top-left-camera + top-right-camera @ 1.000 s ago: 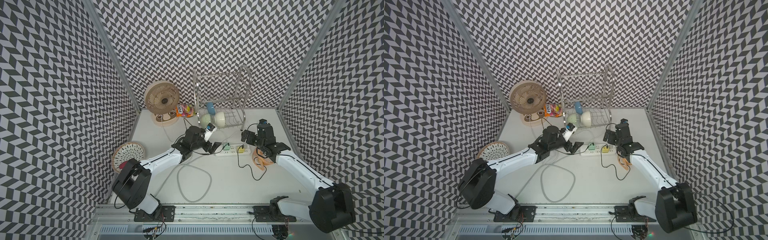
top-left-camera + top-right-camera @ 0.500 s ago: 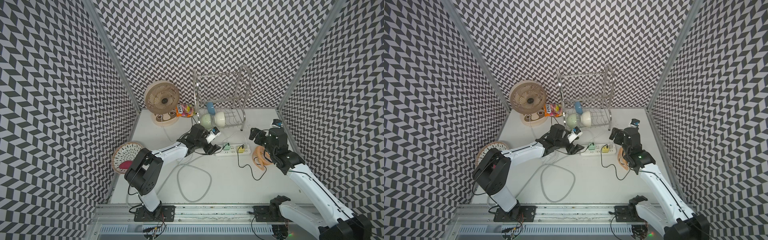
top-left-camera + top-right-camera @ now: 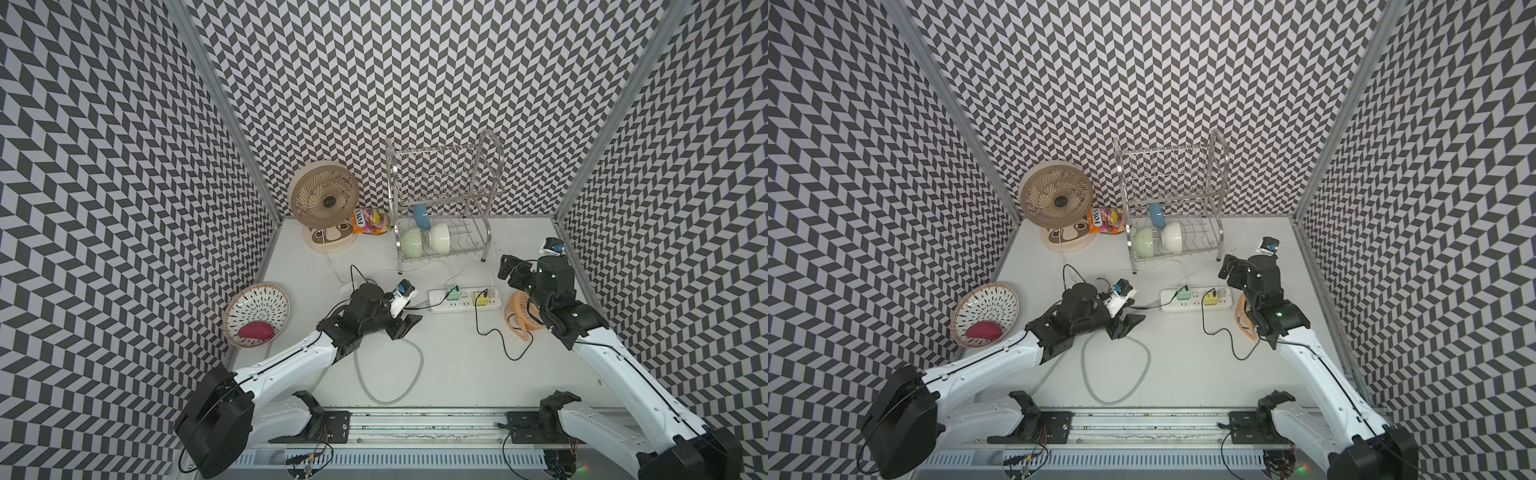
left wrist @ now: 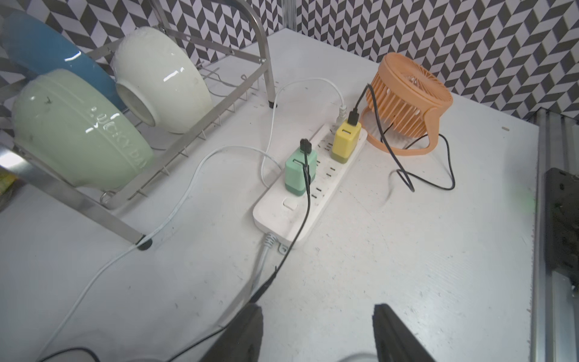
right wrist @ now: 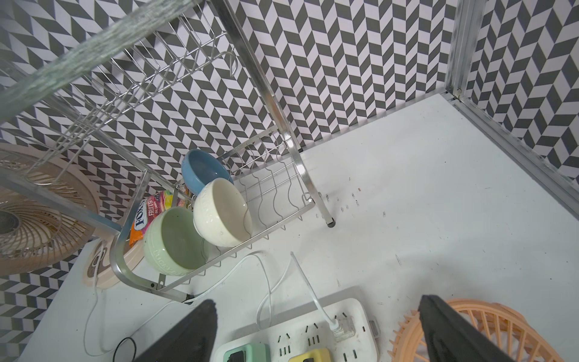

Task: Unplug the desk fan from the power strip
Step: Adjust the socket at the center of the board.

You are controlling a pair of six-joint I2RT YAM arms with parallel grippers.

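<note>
Overhead view of a white table. The power strip [image 3: 465, 306] lies flat near the middle, in front of a dish rack [image 3: 461, 239]. All 3 plugs sit fully in it — a green adapter [image 4: 297, 169], a yellow adapter [image 4: 344, 141] and a white plug [image 5: 340, 326] at the end nearest the small orange fan [image 4: 407, 94]. A large beige fan [image 3: 324, 203] stands at the back. Nothing is unplugged yet; the whole pull remains. The left gripper [image 4: 318, 308] moves well above the table near the strip's corded end, fingers partly apart and clamping nothing, a black cable running past 1 finger. The right gripper [image 5: 316, 302] hovers over the white plug — fingers spread wide, empty.
</note>
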